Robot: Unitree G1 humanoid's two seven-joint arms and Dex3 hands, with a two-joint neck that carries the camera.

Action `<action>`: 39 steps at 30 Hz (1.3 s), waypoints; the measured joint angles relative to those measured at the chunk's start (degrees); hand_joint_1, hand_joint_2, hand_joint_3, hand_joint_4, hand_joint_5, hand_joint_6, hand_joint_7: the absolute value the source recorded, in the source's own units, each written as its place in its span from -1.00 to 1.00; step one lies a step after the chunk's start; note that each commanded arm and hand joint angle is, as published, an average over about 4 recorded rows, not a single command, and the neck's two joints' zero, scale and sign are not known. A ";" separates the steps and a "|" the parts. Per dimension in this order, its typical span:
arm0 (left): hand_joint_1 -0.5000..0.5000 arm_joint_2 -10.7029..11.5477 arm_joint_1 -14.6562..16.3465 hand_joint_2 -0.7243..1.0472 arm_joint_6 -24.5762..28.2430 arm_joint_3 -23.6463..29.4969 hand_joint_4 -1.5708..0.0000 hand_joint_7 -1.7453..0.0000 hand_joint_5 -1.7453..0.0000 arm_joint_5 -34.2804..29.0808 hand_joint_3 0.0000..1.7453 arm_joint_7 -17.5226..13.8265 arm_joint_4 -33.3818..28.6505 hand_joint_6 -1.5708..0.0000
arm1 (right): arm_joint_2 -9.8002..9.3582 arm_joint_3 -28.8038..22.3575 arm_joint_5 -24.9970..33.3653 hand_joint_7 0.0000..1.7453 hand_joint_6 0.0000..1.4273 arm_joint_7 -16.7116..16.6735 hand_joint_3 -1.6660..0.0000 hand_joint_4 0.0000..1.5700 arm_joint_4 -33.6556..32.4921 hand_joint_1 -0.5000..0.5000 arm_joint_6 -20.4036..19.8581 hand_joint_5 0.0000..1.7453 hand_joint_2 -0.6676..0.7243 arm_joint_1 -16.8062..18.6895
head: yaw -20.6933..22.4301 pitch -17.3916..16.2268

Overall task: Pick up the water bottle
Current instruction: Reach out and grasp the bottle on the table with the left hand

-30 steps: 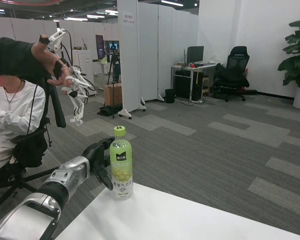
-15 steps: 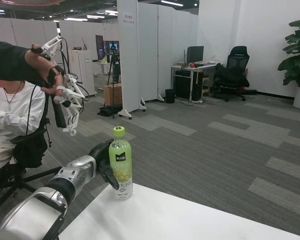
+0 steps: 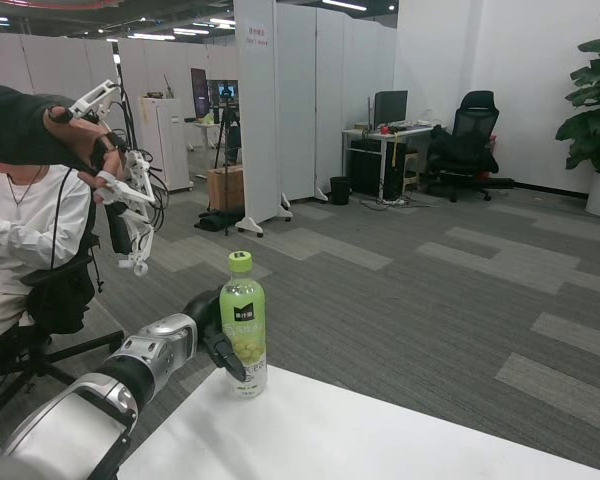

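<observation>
One water bottle [image 3: 242,325] is standing upright near the left corner of the white table [image 3: 360,440], close to its far edge, showing a lime-green cap, a green label and pale liquid inside. I am reaching my left hand [image 3: 212,325] to it from the left, the silver forearm running in from the lower left corner of the view. My black fingers [image 3: 227,356] are curving around the lower front of the bottle and lying against its label, while the palm is sitting behind and to the left of it; I am recording the hand as wrapped on the bottle, whose base is looking level with the tabletop. My right hand is not appearing in the view. Beyond the table's left side, a person in a white top [image 3: 25,235] is sitting, and a raised hand [image 3: 85,140] there is wearing a white jointed frame [image 3: 130,195] with cables. Farther back, grey carpet [image 3: 430,280], white partition panels [image 3: 290,100], a black office chair [image 3: 468,135] and a potted plant [image 3: 595,95] are showing.
</observation>
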 measured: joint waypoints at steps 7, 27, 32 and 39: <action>-1.00 -0.17 0.00 0.45 0.00 0.01 0.36 0.60 -0.06 -1.04 -0.95 0.00 0.11 0.23 | 0.00 -0.01 0.00 -1.00 -1.00 0.00 1.00 -1.00 0.00 -0.92 0.00 -1.00 1.00 0.00 | -0.14 -0.07; -1.00 -1.53 -0.07 1.00 0.10 -2.51 -1.00 -0.84 -1.00 -8.75 -0.90 -0.62 -0.17 -0.74 | 0.04 -0.01 0.07 -1.00 -1.00 0.00 1.00 -1.00 0.58 -0.92 0.00 -1.00 1.00 -0.01 | 0.44 0.20; -1.00 -1.55 0.31 1.00 0.55 -2.81 -1.00 -0.76 -1.00 -9.00 -0.90 -1.22 -2.28 -0.73 | 0.05 -0.01 0.12 -1.00 -1.00 0.01 1.00 -1.00 0.60 -0.92 -0.01 -1.00 1.00 -0.01 | 0.25 0.14; -1.00 -1.58 1.00 1.00 0.72 -2.83 -1.00 -0.80 -1.00 -9.16 -0.90 -2.64 -6.60 -0.73 | 0.18 -0.01 0.21 -1.00 -1.00 0.00 1.00 -1.00 0.61 -0.92 -0.02 -1.00 1.00 -0.01 | -0.41 -0.04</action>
